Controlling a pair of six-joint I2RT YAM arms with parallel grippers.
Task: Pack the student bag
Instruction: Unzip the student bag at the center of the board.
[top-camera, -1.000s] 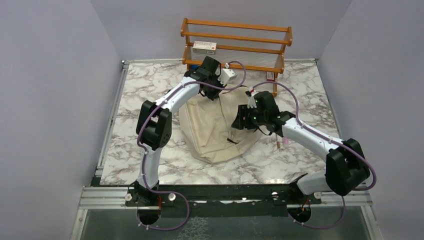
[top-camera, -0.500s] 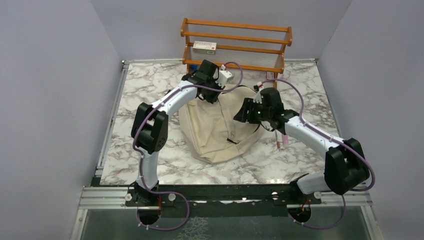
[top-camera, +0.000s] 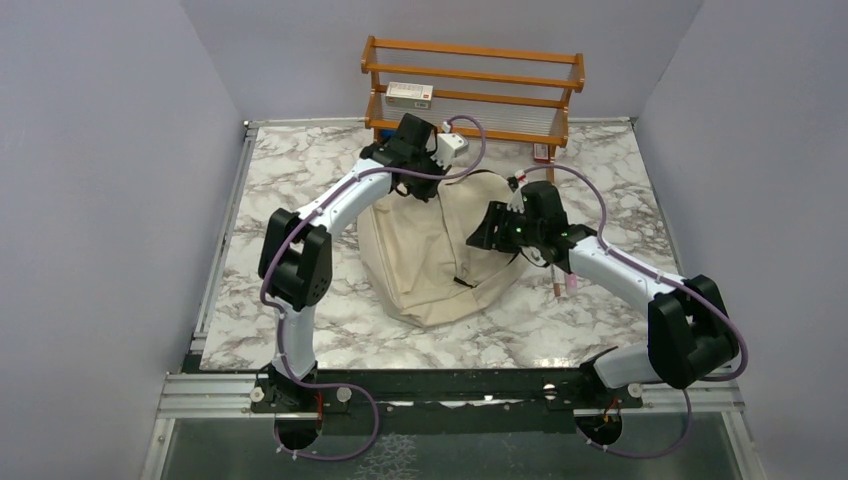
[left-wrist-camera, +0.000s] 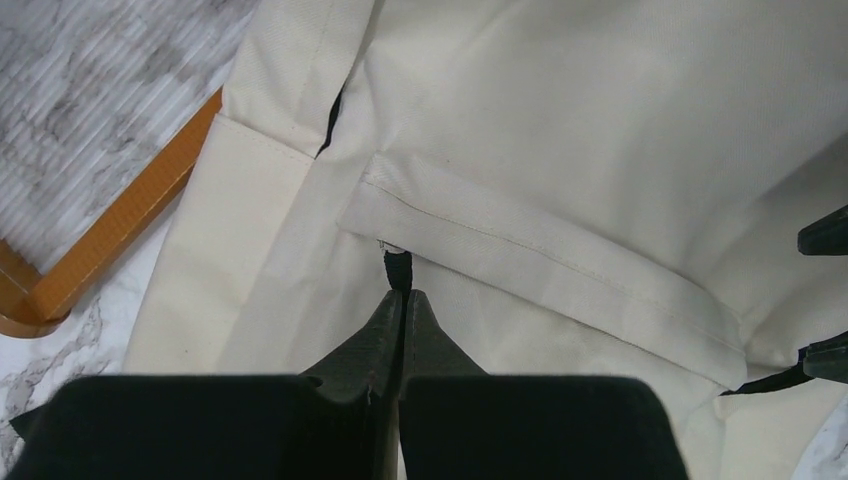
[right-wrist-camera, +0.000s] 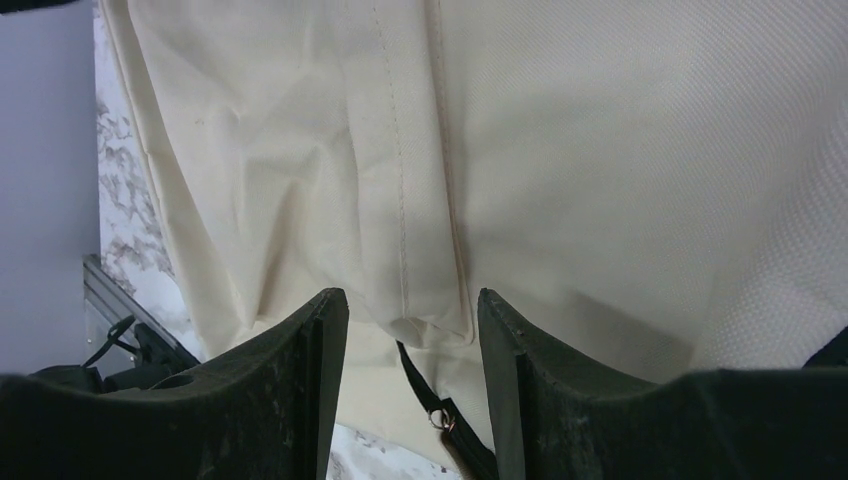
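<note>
The student bag, a cream canvas backpack, lies in the middle of the marble table. My left gripper is shut on a black zipper pull beside a stitched cream flap at the bag's far end; in the top view the left gripper is at the bag's back edge. My right gripper is open and close over the bag's cloth, with a seamed fold and a black strap with a metal ring between its fingers. From above, the right gripper is at the bag's right side.
A wooden rack stands at the back with a small white and red box on a shelf; its foot is just behind the bag. Pink pens lie on the table right of the bag.
The left arm has drawn slightly back toward the rack with the zipper pull, stretching the bag's top. The right gripper has shifted a little right and back, still open.
</note>
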